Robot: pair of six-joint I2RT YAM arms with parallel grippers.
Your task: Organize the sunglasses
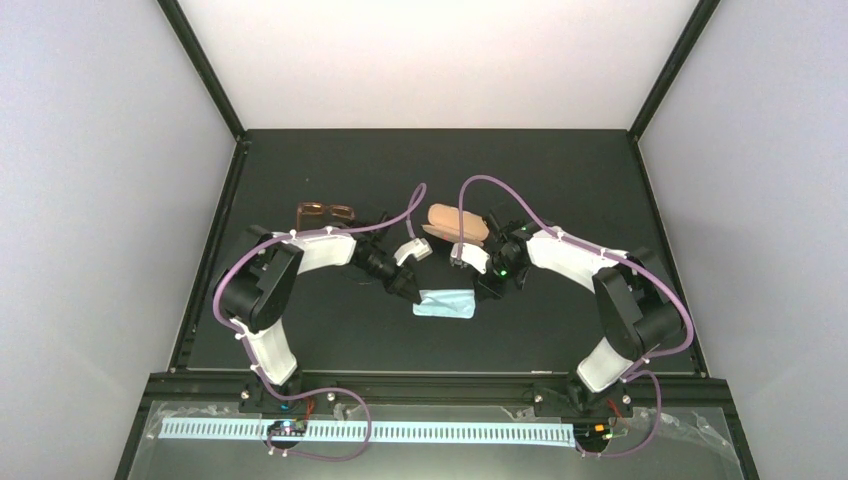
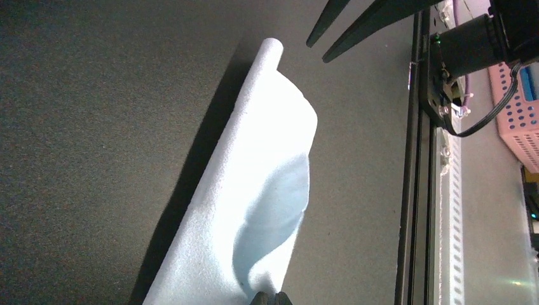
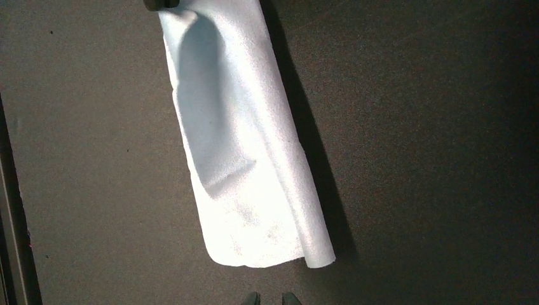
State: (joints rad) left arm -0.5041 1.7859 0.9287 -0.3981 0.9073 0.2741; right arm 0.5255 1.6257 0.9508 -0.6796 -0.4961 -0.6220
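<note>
Folding the cloth [image 1: 447,303] looks to be the step in hand, judging by how both arms bracket it at centre frame in the top view.

The left fingers [image 2: 270,297] are closed tight at the bottom edge of the left wrist view. They appear to pinch one end of the cloth, which bulges up there into a loose fold. The right fingers [image 3: 287,299] show a narrow gap with nothing in it. They sit just short of the cloth's other end, at the bottom of the right wrist view.

To do it well:
- Keep the pinch low and carry that end along the cloth's length, so the fold lands square rather than skewed.
- Have the right fingers press or grip the free end first, or the whole cloth will probably slide.
- Stay clear of the case [image 1: 455,222], which lies just above the cloth in the frame.

The sunglasses [image 1: 325,212] lie on the dark surface [image 1: 560,170], upper left of centre in the top view. They are beyond the left arm, well apart from the cloth, and nothing touches them.

Count: one pair of sunglasses, one case, one cloth, two arms.
</note>
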